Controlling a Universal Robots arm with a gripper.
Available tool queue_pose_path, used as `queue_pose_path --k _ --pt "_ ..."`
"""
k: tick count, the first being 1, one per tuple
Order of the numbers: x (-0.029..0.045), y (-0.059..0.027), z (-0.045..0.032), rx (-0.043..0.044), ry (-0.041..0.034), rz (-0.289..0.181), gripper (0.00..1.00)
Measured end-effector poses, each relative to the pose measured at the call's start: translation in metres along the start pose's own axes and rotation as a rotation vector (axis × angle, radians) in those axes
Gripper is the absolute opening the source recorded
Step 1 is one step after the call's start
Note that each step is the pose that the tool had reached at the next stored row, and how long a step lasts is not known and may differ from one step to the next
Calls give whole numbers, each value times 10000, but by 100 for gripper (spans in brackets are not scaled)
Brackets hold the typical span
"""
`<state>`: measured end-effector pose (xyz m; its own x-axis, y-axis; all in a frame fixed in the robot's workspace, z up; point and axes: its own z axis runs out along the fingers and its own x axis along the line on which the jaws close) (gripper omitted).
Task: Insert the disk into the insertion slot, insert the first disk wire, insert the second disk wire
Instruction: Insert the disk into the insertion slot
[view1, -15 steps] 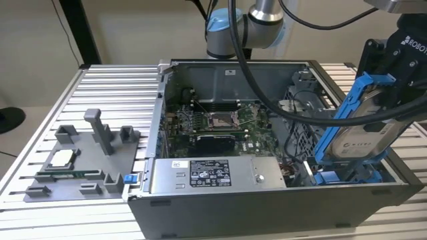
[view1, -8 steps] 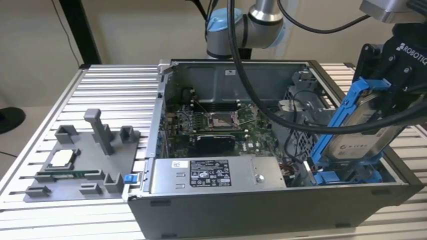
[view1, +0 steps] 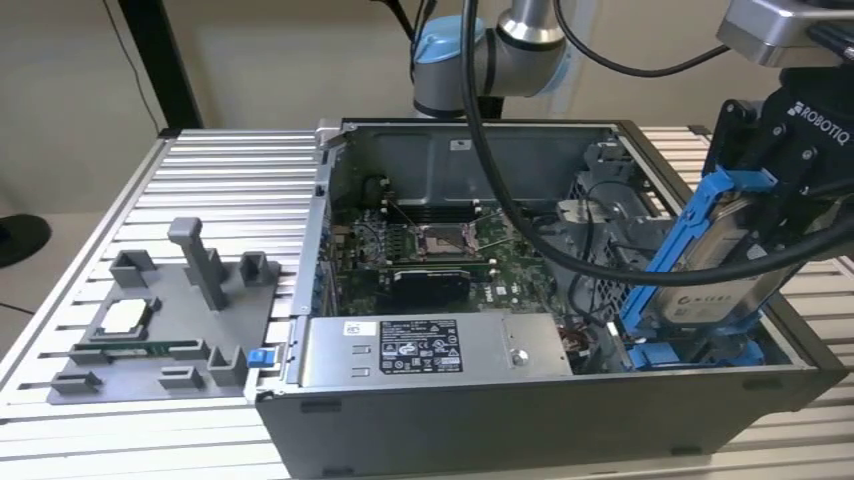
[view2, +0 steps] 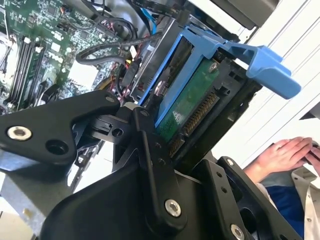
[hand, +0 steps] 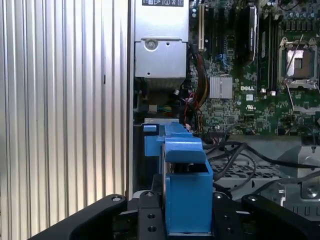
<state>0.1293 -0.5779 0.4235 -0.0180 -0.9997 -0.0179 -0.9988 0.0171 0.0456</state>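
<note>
**Inspector:** Position of the disk?

**Assistant:** The disk is off the worktop. It is held tilted above the computer case, at the case's near corner on the exterior view's right. Its lower end stands at the insertion slot, among the blue rails. It appears still mostly out of the slot, though the case wall hides where they meet.

**Inspector:** The pincer?

**Assistant:** The gripper is clamped on the disk's upper end. Its fingers press the two broad faces of the disk.

**Inspector:** Handling?

**Assistant:** In my judgement it is stiff, dense for its bulk, and intolerant of knocks. The metal face is probably slippery, and the plastic frame may flex. The green circuit board and its connector lie bare on one side. The hold therefore belongs on the frame's edges, though it is now on the broad faces.

**Inspector:** What cannot be verified?

**Assistant:** The slot's floor and rear are hidden behind the disk. The two wires cannot be singled out among the black cables lying in the case. A person's hand is cut off at the edge of the second wrist view.
</note>
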Motion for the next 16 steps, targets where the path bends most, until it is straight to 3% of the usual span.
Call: queue_pose_path --k 16 --pt "-13 -44 101 -71 -97 -28 0"
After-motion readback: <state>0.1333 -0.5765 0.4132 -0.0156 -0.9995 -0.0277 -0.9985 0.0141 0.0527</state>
